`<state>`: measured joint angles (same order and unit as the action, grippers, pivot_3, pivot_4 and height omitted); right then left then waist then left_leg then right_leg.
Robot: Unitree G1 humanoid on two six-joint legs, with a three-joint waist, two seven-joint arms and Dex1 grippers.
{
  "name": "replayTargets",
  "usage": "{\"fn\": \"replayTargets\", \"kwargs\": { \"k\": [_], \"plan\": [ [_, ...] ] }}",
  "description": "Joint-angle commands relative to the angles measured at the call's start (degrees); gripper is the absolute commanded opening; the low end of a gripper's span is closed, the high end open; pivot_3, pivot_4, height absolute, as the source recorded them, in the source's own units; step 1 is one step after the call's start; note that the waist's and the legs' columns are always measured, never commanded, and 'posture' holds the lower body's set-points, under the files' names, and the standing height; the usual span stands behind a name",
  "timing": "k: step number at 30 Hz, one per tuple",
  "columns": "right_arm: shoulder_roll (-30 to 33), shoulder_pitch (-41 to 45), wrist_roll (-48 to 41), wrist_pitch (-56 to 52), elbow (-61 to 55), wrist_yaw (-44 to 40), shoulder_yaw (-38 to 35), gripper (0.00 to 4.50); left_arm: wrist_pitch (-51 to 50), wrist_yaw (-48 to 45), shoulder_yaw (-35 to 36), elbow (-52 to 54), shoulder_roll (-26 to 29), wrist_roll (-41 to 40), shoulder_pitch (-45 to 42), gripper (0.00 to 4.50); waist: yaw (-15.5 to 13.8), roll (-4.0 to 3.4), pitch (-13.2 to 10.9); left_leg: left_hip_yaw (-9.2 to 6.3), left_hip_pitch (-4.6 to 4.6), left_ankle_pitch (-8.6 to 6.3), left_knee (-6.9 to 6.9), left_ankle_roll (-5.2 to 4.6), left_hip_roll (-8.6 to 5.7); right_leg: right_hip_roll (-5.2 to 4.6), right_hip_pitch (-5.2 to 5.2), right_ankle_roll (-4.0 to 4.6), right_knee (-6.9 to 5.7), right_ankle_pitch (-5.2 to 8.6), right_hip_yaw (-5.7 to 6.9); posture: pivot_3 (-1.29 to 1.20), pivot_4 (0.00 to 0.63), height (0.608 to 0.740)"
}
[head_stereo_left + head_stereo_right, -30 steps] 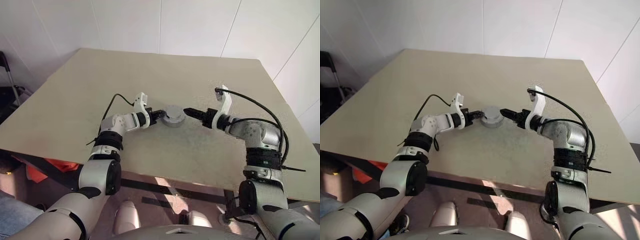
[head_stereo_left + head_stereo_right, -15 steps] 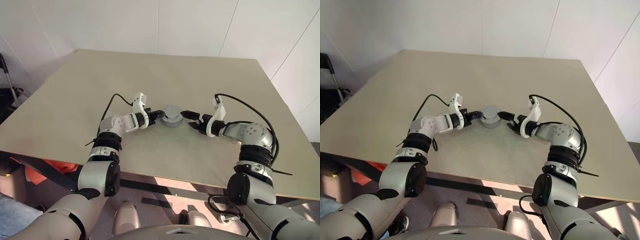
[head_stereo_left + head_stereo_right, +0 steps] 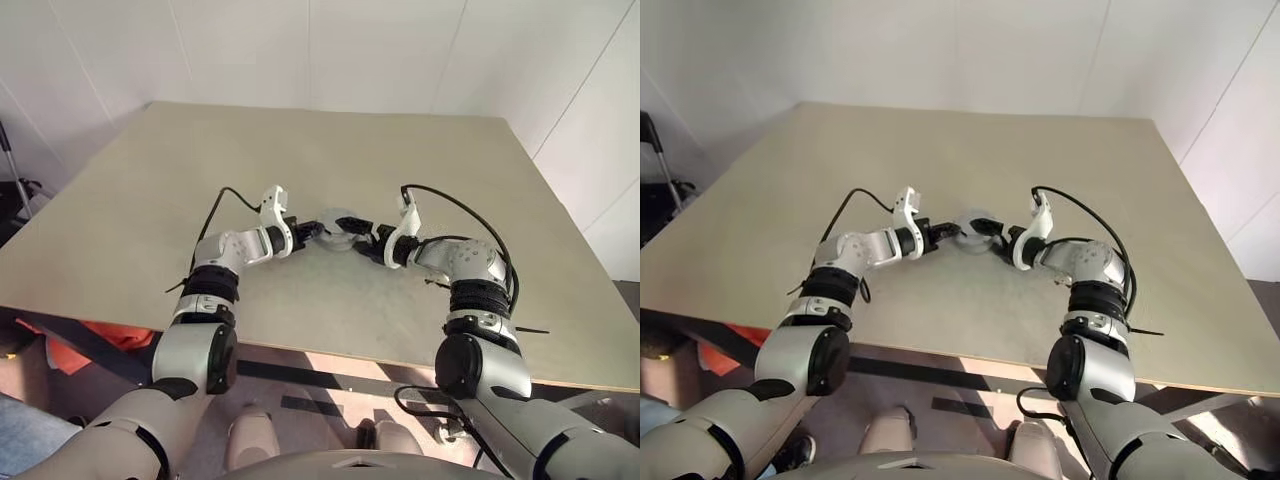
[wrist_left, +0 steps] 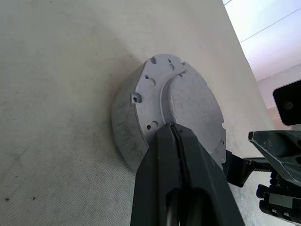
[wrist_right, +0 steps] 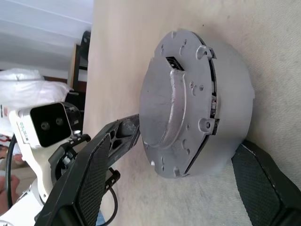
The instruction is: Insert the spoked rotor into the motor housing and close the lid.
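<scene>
1. Right wrist view: the lid (image 5: pixel 181 101) was seen seated on the motor housing (image 5: pixel 230 106), slightly skewed, with a thin gap visible at one edge. The stack sat on the table (image 3: pixel 400 150), mid-table between the two grippers.
2. The right gripper (image 5: pixel 183 162) was spread wide, one finger on each side of the housing, not yet touching it as far as could be judged.
3. The left gripper (image 4: pixel 175 134) was fully shut, tips pressed together, resting on the lid's top face.
4. Risk: if the right fingers were closed off-centre, the housing could be pushed across the table and the lid knocked askew.
5. Risk: pressure from the left tips near the lid's edge could tilt the lid rather than seat it.
6. Spoked rotor: hidden, judged to be under the lid.
7. Count: one lid, one housing, two grippers.
</scene>
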<state>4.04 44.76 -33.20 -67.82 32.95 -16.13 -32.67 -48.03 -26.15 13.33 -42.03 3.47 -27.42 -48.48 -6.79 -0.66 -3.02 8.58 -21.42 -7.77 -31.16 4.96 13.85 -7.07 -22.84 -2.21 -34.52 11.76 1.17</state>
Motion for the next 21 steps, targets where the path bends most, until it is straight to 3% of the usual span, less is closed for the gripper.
{"fn": "replayTargets", "kwargs": {
  "k": [1, 8, 11, 17, 19, 21],
  "plan": [
    [-2.9, 2.9, -2.6, 1.1, 1.9, -0.4, 1.0, 4.49, -0.6, 0.0, -0.9, 0.9, -0.2, 0.5, 0.3, 0.00, 0.1, 0.00, 0.0, 0.00, 0.00, 0.00, 0.00, 0.00, 0.00, 0.00, 0.00, 0.00, 0.00, 0.00, 0.00, 0.00, 0.000, 0.740],
    [-4.5, 4.2, -2.4, 4.1, 3.5, -0.3, 1.7, 4.49, -0.5, 0.0, -1.1, 0.9, 0.0, 0.6, 0.5, 0.00, 1.3, 0.00, 0.0, 0.00, 0.01, 0.01, 0.00, 0.00, 0.00, 0.01, -0.01, 0.05, -0.02, -0.03, 0.00, 0.00, 0.000, 0.740],
    [-4.9, 4.7, -3.1, 4.4, 3.2, -0.2, 1.4, 3.87, -0.5, 0.0, -1.0, 1.1, 0.0, 0.7, 0.6, 0.00, 1.3, 0.01, 0.0, 0.00, 0.00, 0.00, 0.00, 0.00, 0.00, 0.01, -0.05, 0.05, -0.02, -0.03, 0.00, 0.00, 0.000, 0.740],
    [-4.9, 5.5, -4.4, 4.0, 1.5, -0.8, 1.8, 2.04, -0.3, -0.1, -0.8, 1.1, 0.0, 0.9, 0.6, 0.00, 1.3, 0.00, 0.0, 0.00, -0.20, 0.02, 0.00, 0.02, 0.01, 0.02, -0.29, 0.46, -0.06, -0.28, 0.00, 0.00, 0.000, 0.740],
    [-4.8, 5.8, -4.7, 4.0, 1.3, -0.7, 1.6, 2.04, -0.1, -0.1, -0.8, 1.0, 0.0, 1.1, 0.6, 0.00, 1.2, 0.00, 0.0, 0.00, -0.22, 0.04, 0.00, 0.04, 0.02, 0.04, -0.28, 0.47, -0.04, -0.28, 0.02, 0.00, 0.000, 0.740],
    [-4.6, 6.1, -4.7, 4.5, 1.6, -0.7, 1.3, 1.60, 0.0, -0.2, -0.7, 0.9, -0.1, 1.2, 0.5, 0.00, 1.0, 0.00, 0.0, 0.00, -0.28, 0.04, 0.00, 0.04, 0.02, 0.02, -0.29, 0.47, 0.01, -0.28, 0.05, 0.00, 0.000, 0.740]
  ]
}}
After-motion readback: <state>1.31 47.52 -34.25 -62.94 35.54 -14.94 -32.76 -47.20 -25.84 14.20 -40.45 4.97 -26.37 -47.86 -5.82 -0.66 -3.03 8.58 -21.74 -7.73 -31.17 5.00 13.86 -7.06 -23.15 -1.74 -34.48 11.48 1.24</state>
